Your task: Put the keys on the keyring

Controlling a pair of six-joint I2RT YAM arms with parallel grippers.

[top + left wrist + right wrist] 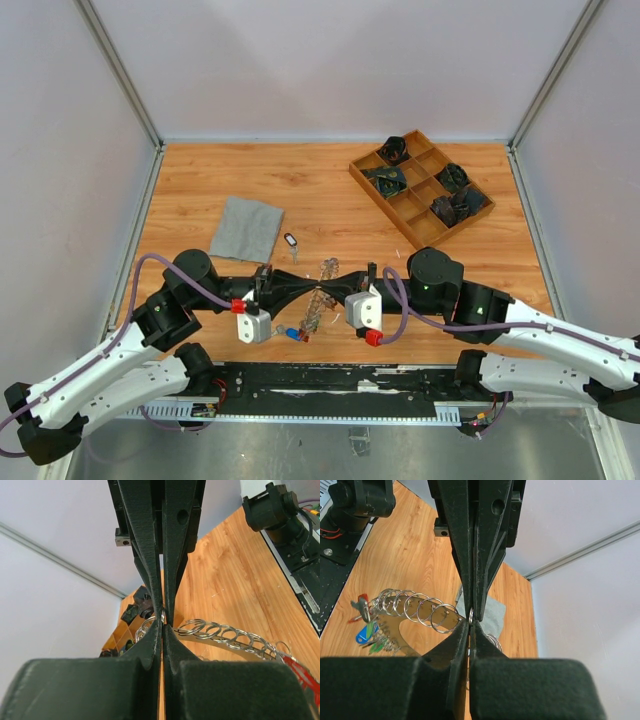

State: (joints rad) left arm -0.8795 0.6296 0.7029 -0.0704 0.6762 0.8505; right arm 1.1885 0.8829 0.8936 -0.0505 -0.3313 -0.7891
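Where the two arms meet over the near middle of the desk (200, 180), we see from above the left jaws and the right jaws tip to tip, both closed on the keyring (322, 287). It lies as a loose string of silver loops running far to near between them. At its near end sit keys (296, 334) with blue and red tags. A lone key (291, 241) with a dark tag lies farther back, just right of a grey cloth (247, 228). At the far right stands a wooden tray (383, 205) split into compartments. Several hold dark items (453, 178), and we cannot tell what they are.

From the left wrist we see the left jaws pressed together, meeting the right jaws head on, with a thin silver loop nipped where the tips touch. The keyring (225, 632) curves off to the right as a row of loops. The tray (120, 632) shows beyond, with dark items (140, 605) in its compartments.

From the right wrist the right jaws are likewise shut, a small loop caught at their tips. The keyring (422, 609) arcs to the left, ending at the keys (370, 637) with blue, green and red tags. The cloth (495, 611) lies behind.
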